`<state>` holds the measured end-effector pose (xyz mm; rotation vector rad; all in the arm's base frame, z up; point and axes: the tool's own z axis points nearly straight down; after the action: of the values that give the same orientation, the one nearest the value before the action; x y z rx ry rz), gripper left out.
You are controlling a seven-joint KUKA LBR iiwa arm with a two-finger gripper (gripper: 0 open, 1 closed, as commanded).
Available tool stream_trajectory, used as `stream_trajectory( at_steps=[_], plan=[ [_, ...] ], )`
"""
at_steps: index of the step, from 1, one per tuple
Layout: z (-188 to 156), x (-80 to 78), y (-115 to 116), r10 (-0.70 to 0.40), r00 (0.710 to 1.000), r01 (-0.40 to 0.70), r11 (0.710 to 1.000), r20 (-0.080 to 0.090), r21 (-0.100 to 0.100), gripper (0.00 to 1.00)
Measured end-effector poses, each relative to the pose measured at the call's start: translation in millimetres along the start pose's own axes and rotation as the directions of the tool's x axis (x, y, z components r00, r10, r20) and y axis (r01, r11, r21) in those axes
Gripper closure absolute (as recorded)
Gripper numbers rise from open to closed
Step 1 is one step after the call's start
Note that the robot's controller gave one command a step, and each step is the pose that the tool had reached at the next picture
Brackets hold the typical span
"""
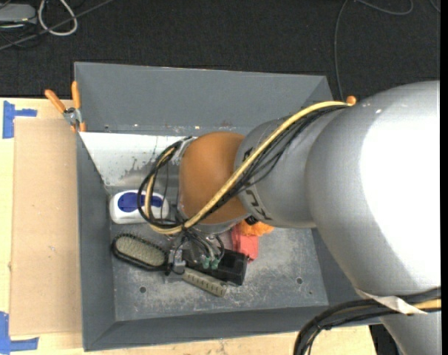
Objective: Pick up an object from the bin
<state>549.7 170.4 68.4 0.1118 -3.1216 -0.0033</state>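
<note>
Hanging low in the grey metal bin (pixel 283 291), the claw (pixel 187 261) sits over the handle end of one black oval bristle brush (pixel 139 251) at front-left, its long axis left-right, head pointing left. Whether the claw is apart or together cannot be told. Crowding it: one grey toothed strip (pixel 207 282), one black block (pixel 233 268), one red piece (pixel 246 244); one white-and-blue rounded case (pixel 128 205) lies behind.

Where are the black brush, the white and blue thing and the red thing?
black brush (pixel 139 251), camera view, middle of its bristles
white and blue thing (pixel 125 206), camera view, its white left part
red thing (pixel 248 245), camera view, its visible lower part
</note>
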Motion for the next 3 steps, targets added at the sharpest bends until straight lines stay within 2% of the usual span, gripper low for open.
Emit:
stream_trajectory(
  at_steps=[1,2,3],
  plan=[
    [0,-3.6,0,0.009,1.000,-0.009,1.000,-0.008,0.000,1.00],
    [-72,17.8,52,-0.058,0.998,0.058,0.998,-0.009,0.001,1.00],
    [-72,17.8,52,-0.058,0.998,0.058,0.998,-0.009,0.001,1.00]
  ],
)
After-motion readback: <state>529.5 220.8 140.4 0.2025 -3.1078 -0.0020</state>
